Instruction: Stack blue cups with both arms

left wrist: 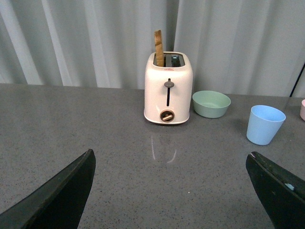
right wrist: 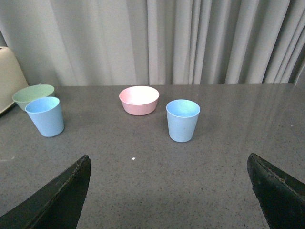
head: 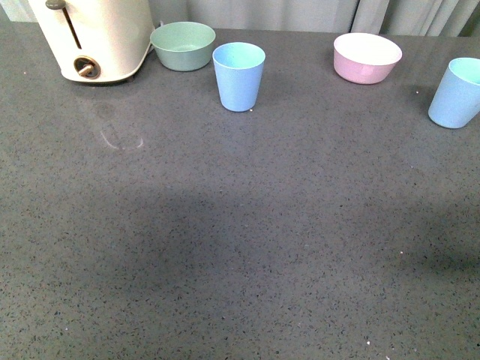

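Brown slice (left wrist: pixel 158 47) in toaster (left wrist: pixel 168 90), left wrist only; left pincer (left wrist: pixel 170 153), right pincer (right wrist: pixel 167 157) released.

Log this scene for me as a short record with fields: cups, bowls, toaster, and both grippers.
left blue cup: upright, empty, close to green bowl, not touching
right blue cup: upright, at front view's right edge, apart from pink bowl
toaster: far left, brown slice standing in slot
left gripper: open, holding nothing
right gripper: open, holding nothing
stacking: not yet done
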Robot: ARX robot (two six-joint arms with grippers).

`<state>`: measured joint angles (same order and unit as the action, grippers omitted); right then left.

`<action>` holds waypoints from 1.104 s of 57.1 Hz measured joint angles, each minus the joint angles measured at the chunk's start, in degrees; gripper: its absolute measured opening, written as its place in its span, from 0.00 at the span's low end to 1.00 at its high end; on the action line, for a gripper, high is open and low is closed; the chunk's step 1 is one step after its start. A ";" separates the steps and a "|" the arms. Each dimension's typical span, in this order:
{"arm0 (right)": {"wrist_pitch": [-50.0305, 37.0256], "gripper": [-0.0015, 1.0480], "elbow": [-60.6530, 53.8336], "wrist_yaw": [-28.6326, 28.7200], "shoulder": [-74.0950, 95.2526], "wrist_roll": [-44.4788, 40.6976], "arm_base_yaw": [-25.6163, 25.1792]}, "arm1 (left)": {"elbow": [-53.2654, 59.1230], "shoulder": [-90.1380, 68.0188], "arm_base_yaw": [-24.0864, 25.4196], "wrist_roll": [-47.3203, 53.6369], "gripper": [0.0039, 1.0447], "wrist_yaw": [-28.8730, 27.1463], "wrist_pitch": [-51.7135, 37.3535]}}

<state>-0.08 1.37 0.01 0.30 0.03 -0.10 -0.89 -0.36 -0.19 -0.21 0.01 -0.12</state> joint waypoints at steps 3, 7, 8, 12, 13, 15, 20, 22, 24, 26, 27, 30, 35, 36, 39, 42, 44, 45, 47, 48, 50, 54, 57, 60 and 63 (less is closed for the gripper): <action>0.00 0.91 0.00 0.00 0.00 0.00 0.00 | 0.00 0.00 0.00 0.00 0.92 0.00 0.00; 0.00 0.91 0.00 0.00 0.00 0.00 0.00 | 0.00 0.00 0.00 0.00 0.92 0.00 0.00; 0.00 0.91 0.00 -0.02 0.00 0.00 0.00 | 0.00 0.00 0.00 0.00 0.92 0.00 0.00; 0.00 0.91 0.00 -0.02 0.00 0.00 0.00 | 0.00 0.00 0.00 0.00 0.92 0.00 0.00; 0.00 0.91 0.00 -0.02 0.00 0.00 0.00 | 0.00 0.00 0.00 0.00 0.92 0.00 0.00; 0.00 0.91 0.00 0.00 0.00 0.00 0.00 | 0.00 0.00 0.00 0.00 0.92 0.00 0.00; 0.00 0.91 0.00 -0.02 0.00 0.00 0.00 | 0.00 0.00 0.00 0.00 0.92 0.00 0.00; 0.00 0.91 0.00 0.00 0.00 0.00 0.00 | 0.00 0.00 0.00 0.00 0.92 0.00 0.00; 0.00 0.91 0.00 0.00 0.00 0.00 0.00 | 0.00 0.00 0.00 0.00 0.92 0.00 0.00; 0.00 0.91 0.00 0.00 0.00 0.00 0.00 | 0.00 0.00 0.00 0.00 0.92 0.00 0.00; 0.00 0.91 0.00 0.00 0.00 0.00 0.00 | 0.00 0.00 0.00 0.00 0.92 0.00 0.00; 0.00 0.91 0.00 -0.02 0.00 0.00 0.00 | 0.00 0.00 0.00 0.00 0.92 0.00 0.00; 0.00 0.91 0.00 0.00 0.00 0.00 0.00 | 0.00 0.00 0.00 0.00 0.92 0.00 0.00; 0.00 0.91 0.00 0.00 0.00 0.00 0.00 | 0.00 0.00 0.00 0.00 0.92 0.00 0.00; 0.00 0.91 0.00 -0.02 0.00 0.00 0.00 | -5.31 -7.30 0.48 -2.51 0.92 3.54 12.63; 0.00 0.91 0.00 0.00 -0.02 0.00 0.00 | -11.69 -19.39 0.74 -4.50 0.92 5.79 19.58; 0.00 0.91 0.00 0.00 0.00 0.00 0.00 | -15.43 -26.95 0.79 -5.66 0.92 6.49 18.60; 0.00 0.91 0.00 -0.02 0.00 0.00 0.00 | -17.03 -29.75 0.83 -5.99 0.92 7.10 17.62; 0.00 0.91 0.00 -0.02 0.00 0.00 0.00 | -20.24 -35.39 0.85 -7.13 0.92 8.04 15.39; 0.00 0.91 0.00 -0.02 0.00 0.00 0.00 | -22.01 -38.23 0.76 -7.30 0.92 8.20 14.40; 0.00 0.91 0.00 0.00 0.00 0.00 0.00 | -24.65 -42.36 0.52 -7.67 0.92 8.20 13.03; 0.00 0.91 0.00 -0.02 0.00 0.00 0.00 | -30.01 -50.69 -0.46 -8.35 0.92 7.02 9.99; 0.00 0.91 0.00 -0.02 0.00 0.00 0.00 | -36.50 -60.11 -2.05 -8.96 0.92 6.05 7.87; 0.00 0.91 0.00 0.00 0.00 0.00 0.00 | -40.33 -65.40 -3.21 -9.44 0.92 5.25 7.61; 0.00 0.91 0.00 0.00 0.00 0.00 0.00 | -44.92 -71.38 -4.59 -9.77 0.92 4.61 7.41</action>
<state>-0.08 1.37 0.01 0.30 0.03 -0.10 -45.80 -71.75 -4.78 -9.98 4.62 7.29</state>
